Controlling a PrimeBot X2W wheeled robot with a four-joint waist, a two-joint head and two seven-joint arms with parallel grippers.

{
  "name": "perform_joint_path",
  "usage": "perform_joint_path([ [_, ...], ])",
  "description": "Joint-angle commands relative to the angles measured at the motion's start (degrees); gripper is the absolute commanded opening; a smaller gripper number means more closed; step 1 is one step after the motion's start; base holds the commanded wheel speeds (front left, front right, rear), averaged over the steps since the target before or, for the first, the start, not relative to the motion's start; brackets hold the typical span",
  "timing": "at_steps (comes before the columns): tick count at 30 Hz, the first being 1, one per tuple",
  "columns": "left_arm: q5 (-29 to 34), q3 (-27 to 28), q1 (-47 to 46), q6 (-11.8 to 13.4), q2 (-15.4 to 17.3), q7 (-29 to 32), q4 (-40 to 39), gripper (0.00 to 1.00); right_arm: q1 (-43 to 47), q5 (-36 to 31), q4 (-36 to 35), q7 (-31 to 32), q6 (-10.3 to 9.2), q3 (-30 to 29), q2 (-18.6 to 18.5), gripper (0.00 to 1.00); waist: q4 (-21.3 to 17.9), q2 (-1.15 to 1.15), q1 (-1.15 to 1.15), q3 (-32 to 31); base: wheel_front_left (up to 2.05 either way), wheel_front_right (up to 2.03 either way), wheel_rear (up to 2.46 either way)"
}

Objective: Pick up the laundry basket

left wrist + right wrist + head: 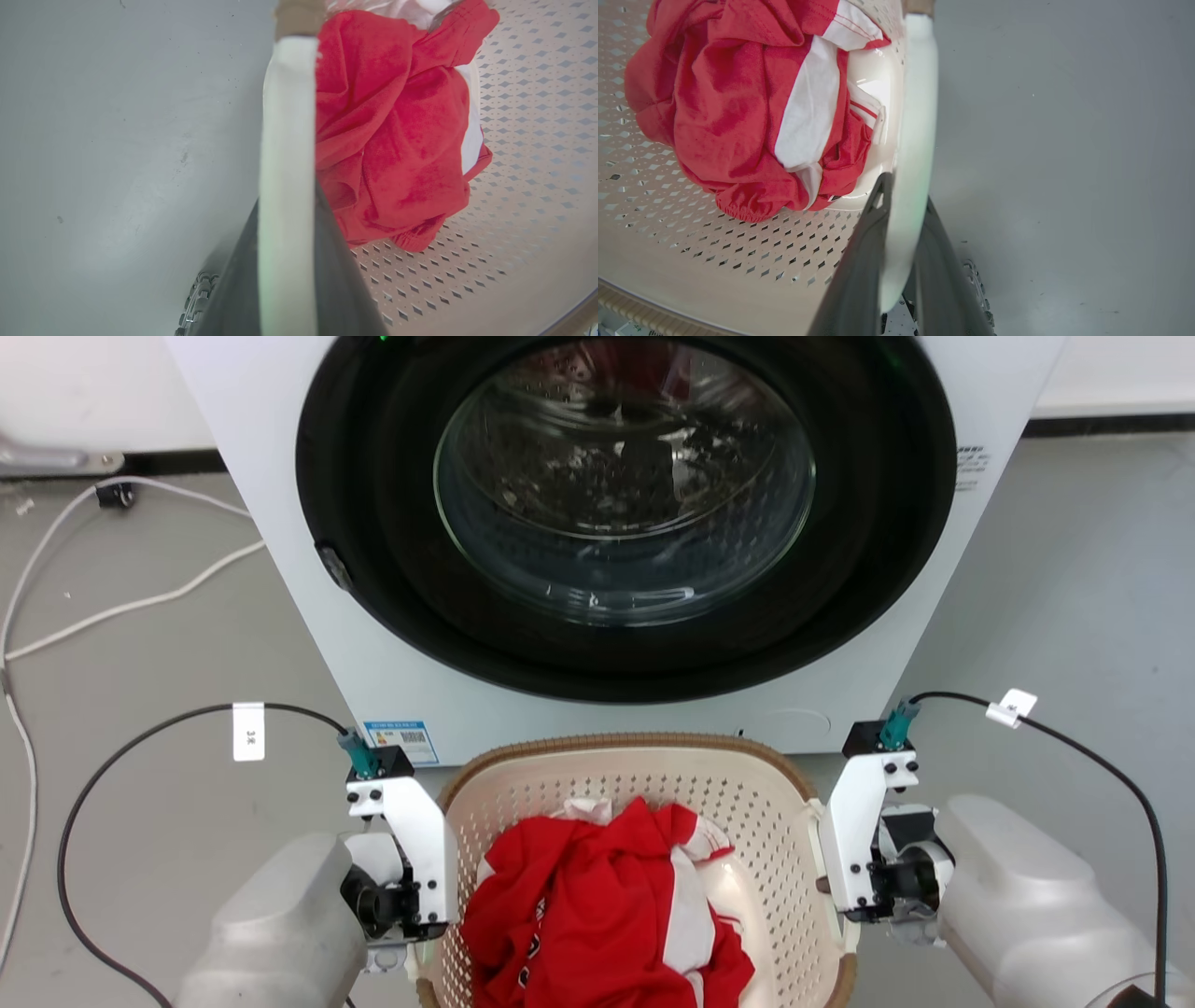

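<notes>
Head view: the laundry basket [653, 779] sits on the floor [140, 663] just before the washing machine [280, 476], with a red-and-white garment [597, 896] inside. My left claw [287, 200] is clamped narrow on the white left handle [287, 116], and my right claw [906, 191] on the right handle [917, 116]. I should raise both arms together, evenly, keeping the basket level and clear of the machine's front.

Outward of the left gripper [289, 205] and of the right gripper [903, 191] lies open grey floor [117, 140]. Inward of each, the laundry basket [747, 803] wall and heaped red-and-white clothes [597, 905] block passage. A white handle [287, 116] fills the gap between each pair of fingers [233, 289]. Ahead of both, the washing machine [625, 476] stands just beyond the basket's far rim.
</notes>
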Motion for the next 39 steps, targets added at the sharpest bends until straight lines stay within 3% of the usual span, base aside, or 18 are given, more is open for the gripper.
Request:
perform_joint_path([
  [1, -0.40, -0.24, 0.60, -0.73, -0.49, 0.16, -0.29, 0.00, 0.81, 0.19, 0.01, 0.18, 0.17, 0.24, 0.38, 0.00, -0.02, 0.00, 0.01, -1.31, 0.00, 0.00, 0.00],
  [15, -2.59, -2.44, 3.82, -0.74, -1.61, 1.42, -0.33, 0.00, 4.00, 2.40, 0.10, 1.89, 0.19, 1.48, 1.77, 0.00, -0.09, 0.00, 0.01, -4.40, 0.00, 0.00, 0.00],
  [39, -4.81, -4.62, 3.31, -0.75, -1.84, 0.03, -0.58, 0.00, 3.00, 4.21, 0.27, 1.70, 0.23, 3.05, 1.37, 0.00, 0.07, 0.00, 0.01, -3.94, 0.00, 0.00, 0.00],
])
